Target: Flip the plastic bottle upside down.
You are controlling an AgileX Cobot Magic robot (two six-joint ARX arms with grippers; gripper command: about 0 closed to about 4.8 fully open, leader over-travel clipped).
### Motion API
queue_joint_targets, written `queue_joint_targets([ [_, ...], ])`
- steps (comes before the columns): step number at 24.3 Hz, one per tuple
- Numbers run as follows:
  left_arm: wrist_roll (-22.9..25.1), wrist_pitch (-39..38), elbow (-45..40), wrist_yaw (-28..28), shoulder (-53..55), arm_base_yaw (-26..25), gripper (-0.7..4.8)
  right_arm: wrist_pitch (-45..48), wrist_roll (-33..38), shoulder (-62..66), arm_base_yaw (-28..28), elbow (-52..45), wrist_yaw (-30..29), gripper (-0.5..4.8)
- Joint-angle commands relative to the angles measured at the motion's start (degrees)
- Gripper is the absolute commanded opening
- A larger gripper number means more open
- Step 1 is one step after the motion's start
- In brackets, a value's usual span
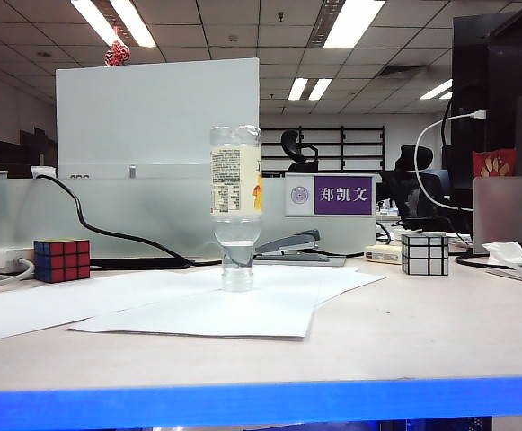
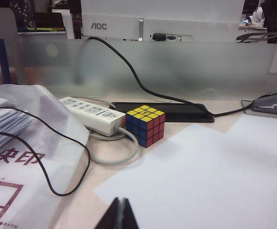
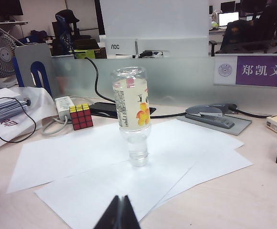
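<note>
Clear plastic forms the plastic bottle (image 1: pixel 236 205), which stands inverted, cap down, on overlapping white paper sheets (image 1: pixel 198 305) near the middle of the worktop (image 1: pixel 404 332). A little clear liquid sits in its neck. Its cream label carries yellow-orange fruit and fine print too small to read.

Readable writing: a purple and white nameplate (image 1: pixel 330 195) on the frosted divider along the far edge shows three Chinese characters, "郑凯文", beside a round emblem. The monitor (image 3: pixel 152 24) behind the divider is marked "AOC" on its lower bezel. Red Chinese print shows on a plastic-wrapped stack (image 2: pixel 14 157) at the left edge, only partly legible.

A coloured puzzle cube (image 1: pixel 62 259) sits towards the far left corner, just beside a white power strip (image 2: pixel 93 114). A grey stapler (image 1: pixel 295 246) lies behind the bottle near the divider. A silver mirror cube (image 1: pixel 424 253) sits towards the far right.

Left gripper (image 2: pixel 121 214): at the near edge on the left side, facing the coloured cube, fingers pressed together, holding nothing and touching nothing.

Right gripper (image 3: pixel 120 213): at the near edge, pointed at the bottle and well apart from it, fingers likewise pressed together with nothing in them.
</note>
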State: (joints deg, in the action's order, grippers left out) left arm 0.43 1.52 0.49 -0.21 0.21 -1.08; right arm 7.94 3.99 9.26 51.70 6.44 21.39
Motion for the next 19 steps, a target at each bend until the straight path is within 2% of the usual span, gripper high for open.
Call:
queue_joint_targets([
  [1, 0.22, 0.7, 0.04, 0.02, -0.09, -0.11, -0.03, -0.39, -3.17, -1.36, -0.79, 0.15, 0.02, 0.09],
  [4, 0.22, 0.7, 0.04, 0.02, -0.09, -0.11, -0.03, -2.23, -2.84, -3.93, -7.32, 0.15, -4.87, 0.09],
  [7, 0.22, 0.74, 0.04, 0.26, -0.09, -0.11, -0.03, -2.21, -0.79, -4.39, -18.21, 0.15, -12.37, 0.09],
  [14, 0.22, 0.7, 0.04, 0.22, -0.09, -0.11, -0.03, -2.25, 9.4, -4.37, -51.28, 0.15, -37.86, 0.09],
  [16, 0.22, 0.68, 0.04, 0.22, -0.09, -0.09, -0.03, -2.38, 10.71, -4.74, -57.48, 0.15, -40.28, 0.09],
  [19, 0.22, 0.72, 0.04, 0.24, -0.09, -0.15, -0.03, -3.8, 10.23, -6.82, -60.74, 0.15, -40.19, 0.09],
])
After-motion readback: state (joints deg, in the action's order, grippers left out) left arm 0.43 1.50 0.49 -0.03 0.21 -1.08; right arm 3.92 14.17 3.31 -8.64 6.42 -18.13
